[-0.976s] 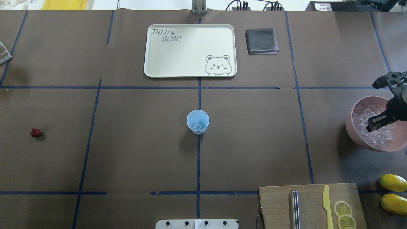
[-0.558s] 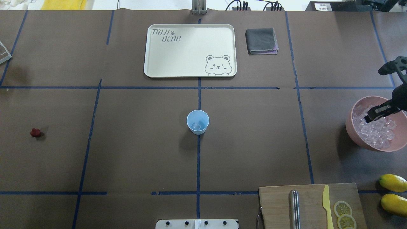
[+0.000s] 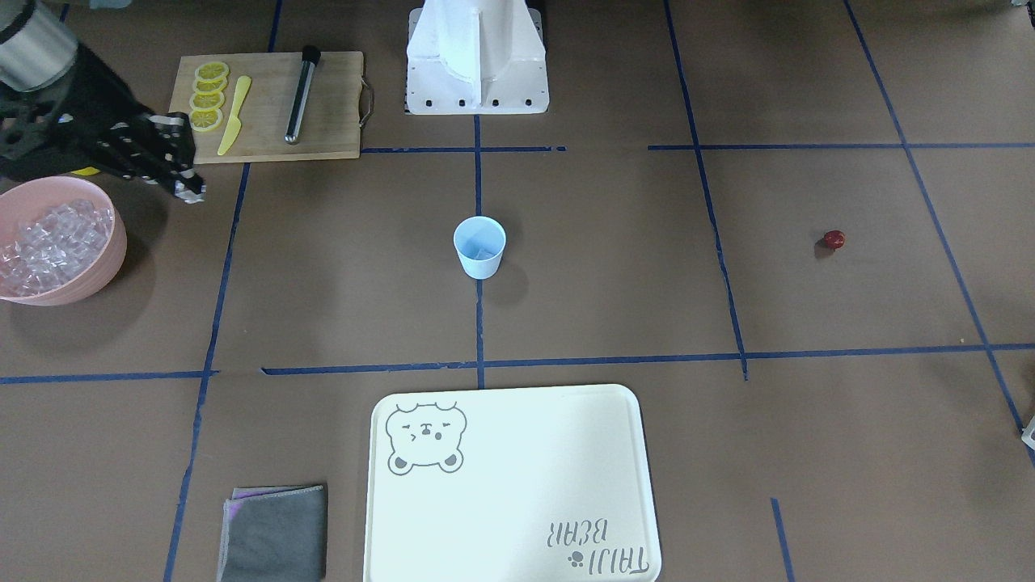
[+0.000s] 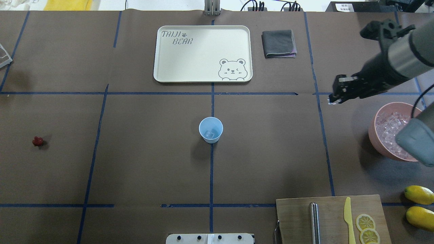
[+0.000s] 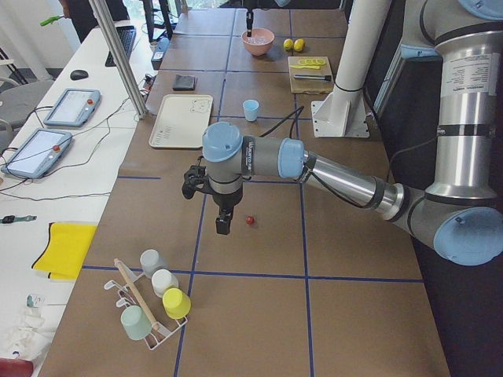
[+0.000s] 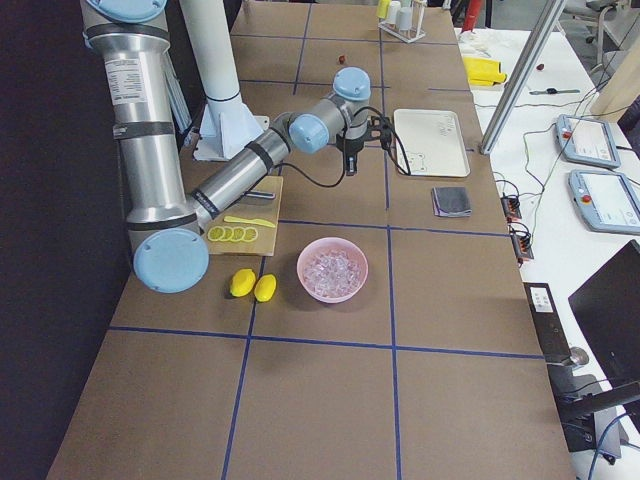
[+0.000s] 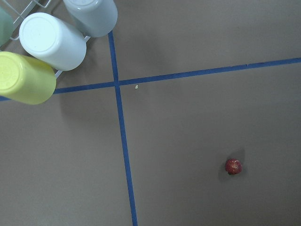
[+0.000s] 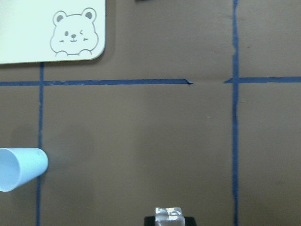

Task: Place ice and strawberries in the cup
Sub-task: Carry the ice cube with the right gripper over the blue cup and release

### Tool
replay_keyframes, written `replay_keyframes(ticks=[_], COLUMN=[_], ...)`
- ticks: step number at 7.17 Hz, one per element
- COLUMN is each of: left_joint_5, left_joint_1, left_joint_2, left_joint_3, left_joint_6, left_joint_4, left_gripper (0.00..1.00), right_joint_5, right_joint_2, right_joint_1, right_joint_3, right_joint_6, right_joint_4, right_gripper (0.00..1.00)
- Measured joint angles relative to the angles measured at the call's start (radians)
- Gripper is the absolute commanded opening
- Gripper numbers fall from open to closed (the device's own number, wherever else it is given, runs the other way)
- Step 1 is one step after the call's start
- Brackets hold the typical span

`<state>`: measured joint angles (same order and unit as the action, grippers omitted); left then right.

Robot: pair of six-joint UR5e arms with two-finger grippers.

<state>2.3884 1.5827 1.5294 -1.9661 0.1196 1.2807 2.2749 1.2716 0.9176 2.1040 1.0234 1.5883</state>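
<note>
The pale blue cup [image 4: 211, 129] stands upright at the table's middle with an ice cube [image 4: 210, 134] inside; it also shows in the front view [image 3: 479, 246]. My right gripper [image 4: 333, 99] hangs above the table left of the pink bowl [image 4: 373, 132], shut on one ice cube [image 8: 169, 214]. Several ice cubes [image 3: 48, 238] lie in the bowl. The strawberry [image 4: 37, 141] lies on the table far left. My left gripper [image 5: 223, 225] hovers high above the table, left of the strawberry [image 5: 250, 221]; I cannot tell whether it is open or shut.
A cream bear tray [image 4: 202, 53] and a grey cloth [image 4: 278, 43] lie at the far side. A cutting board [image 4: 295, 217] with knife and lemon slices and two lemons [image 4: 418, 195] sit near right. A cup rack [image 7: 47, 42] stands near the strawberry.
My right gripper has lifted out of the pink bowl and moved left and farther from the robot, carrying an ice cube. The cup and strawberry have not moved.
</note>
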Motion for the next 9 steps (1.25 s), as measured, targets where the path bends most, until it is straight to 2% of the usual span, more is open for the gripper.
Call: replay_keyframes(ticks=[2,3,4,6,7,8,9], left_joint_5=[0.008,0.010,0.010,0.012,0.012,0.011,0.011], left_joint_1=[0.000,0.000,0.000,-0.001,-0.001,-0.001,-0.001], left_joint_2=[0.000,-0.002,-0.006,-0.011,-0.012,-0.012,-0.012], left_joint_3=[-0.001,-0.002,-0.002,-0.002,-0.001,-0.001,-0.001], left_joint_6=[-0.001,0.000,0.000,0.000,0.000,0.000,0.000], left_joint_4=[0.015,0.016,0.017,0.017,0.017,0.017,0.017], left_gripper=[1.00,1.00,1.00,1.00,1.00,1.00,1.00], right_joint_5=[-0.148,-0.219,-0.269,-0.318,-0.326,-0.328,-0.329], right_joint_2=[-0.240,-0.333,-0.391,-0.423,-0.424,-0.422,-0.420], right_joint_1=[-0.181,-0.244,-0.284,-0.338,-0.356,-0.367,-0.375], right_joint_3=[-0.137,-0.224,-0.300,-0.425,-0.455,-0.466,-0.469], right_joint_6=[0.281,0.355,0.391,0.429,0.453,0.462,0.463], right_joint_4=[-0.007,-0.013,-0.027,-0.134,-0.178,-0.196,-0.203], right_gripper=[0.00,0.00,0.00,0.03,0.20,0.55,0.57])
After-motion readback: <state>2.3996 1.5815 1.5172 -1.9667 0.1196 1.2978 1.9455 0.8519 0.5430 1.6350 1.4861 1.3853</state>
